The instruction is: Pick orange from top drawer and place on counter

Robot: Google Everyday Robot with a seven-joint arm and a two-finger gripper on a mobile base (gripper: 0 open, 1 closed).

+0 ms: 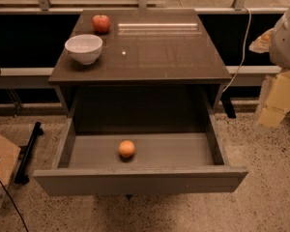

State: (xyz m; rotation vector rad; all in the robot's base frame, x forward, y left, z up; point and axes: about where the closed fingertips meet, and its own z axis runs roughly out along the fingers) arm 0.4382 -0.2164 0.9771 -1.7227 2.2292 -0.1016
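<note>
The orange [126, 149] lies on the floor of the top drawer [140, 180], a little left of its middle. The drawer is pulled fully out below the counter [154, 52], a dark glossy tabletop. My gripper [276, 98] is a blurred pale yellow shape at the right edge of the camera view, under the white arm housing [286, 35]. It hangs well to the right of the drawer and above it, apart from the orange, with nothing seen in it.
A white bowl [84, 48] stands on the counter's left side, and a red apple [101, 23] sits behind it. A white cable [241, 47] hangs right of the counter. A cardboard box [1, 166] and a black bar [28, 151] lie on the speckled floor at left.
</note>
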